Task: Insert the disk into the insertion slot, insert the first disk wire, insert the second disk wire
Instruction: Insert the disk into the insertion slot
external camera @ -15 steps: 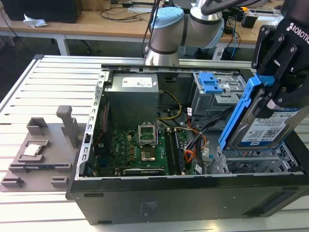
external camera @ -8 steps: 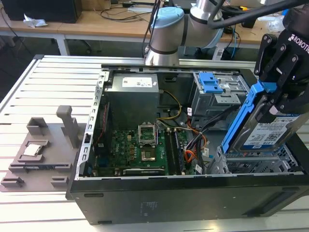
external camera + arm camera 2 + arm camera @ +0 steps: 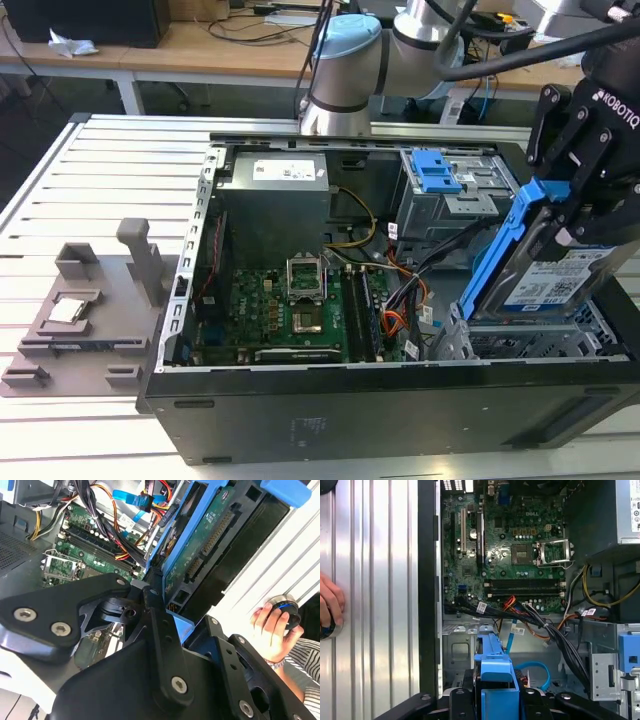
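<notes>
The gripper is clamping the tilted disk, its lower edge hanging just over the open insertion slot

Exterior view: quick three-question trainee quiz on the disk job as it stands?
1. True or false: the disk already sits fully inside the insertion slot.
2. What does the gripper hold? A. an orange wire B. the disk C. nothing
3. Fill in: the disk's plastic carrier is coloured ____.
Key: 1 false, most of it stands out of the slot, tilted; 2 B; 3 blue.
</notes>
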Robot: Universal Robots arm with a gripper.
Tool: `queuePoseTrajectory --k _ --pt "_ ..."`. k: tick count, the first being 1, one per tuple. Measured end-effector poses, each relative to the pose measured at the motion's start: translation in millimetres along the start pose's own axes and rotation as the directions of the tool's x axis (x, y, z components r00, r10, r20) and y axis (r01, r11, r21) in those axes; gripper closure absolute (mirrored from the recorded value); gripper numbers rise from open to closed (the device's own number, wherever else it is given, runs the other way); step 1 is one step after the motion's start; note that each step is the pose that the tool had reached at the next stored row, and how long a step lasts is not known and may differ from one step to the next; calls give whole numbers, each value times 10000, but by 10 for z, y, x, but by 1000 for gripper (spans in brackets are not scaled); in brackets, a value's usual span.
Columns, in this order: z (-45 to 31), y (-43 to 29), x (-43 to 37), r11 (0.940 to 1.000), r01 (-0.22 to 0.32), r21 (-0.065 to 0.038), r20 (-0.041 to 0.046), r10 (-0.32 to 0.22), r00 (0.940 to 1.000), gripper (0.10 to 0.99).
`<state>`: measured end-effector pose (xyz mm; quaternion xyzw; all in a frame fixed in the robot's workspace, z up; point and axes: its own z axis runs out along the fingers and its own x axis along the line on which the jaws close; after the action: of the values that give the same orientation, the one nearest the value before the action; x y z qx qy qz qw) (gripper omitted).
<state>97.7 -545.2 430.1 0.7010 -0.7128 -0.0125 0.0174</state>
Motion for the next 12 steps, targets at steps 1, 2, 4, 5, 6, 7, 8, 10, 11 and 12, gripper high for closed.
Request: queuePoseTrajectory --k 1,2,4,5,6,7,8,10,11,12 --pt "21 -1 0 10000 0 0 -1 0 10000 722" --pt "36 -1 0 10000 0 0 -1 0 10000 722" --pt "76 -3 0 10000 1 0 -1 -1 10000 722" --pt "86 -4 0 10000 1 0 1 -1 10000 722" --pt "99 -5 -1 10000 1 1 1 -1 10000 722" --pt "122 -6 -1 10000 1 0 0 -1 10000 722" --pt "133 -6 -1 10000 0 0 0 0 10000 722" --pt "165 -7 -1 10000 1 0 0 -1 10000 722" --pt "178 -8 -1 10000 1 0 0 -1 10000 722" --pt "189 -8 -1 10000 1 0 -1 -1 10000 722"
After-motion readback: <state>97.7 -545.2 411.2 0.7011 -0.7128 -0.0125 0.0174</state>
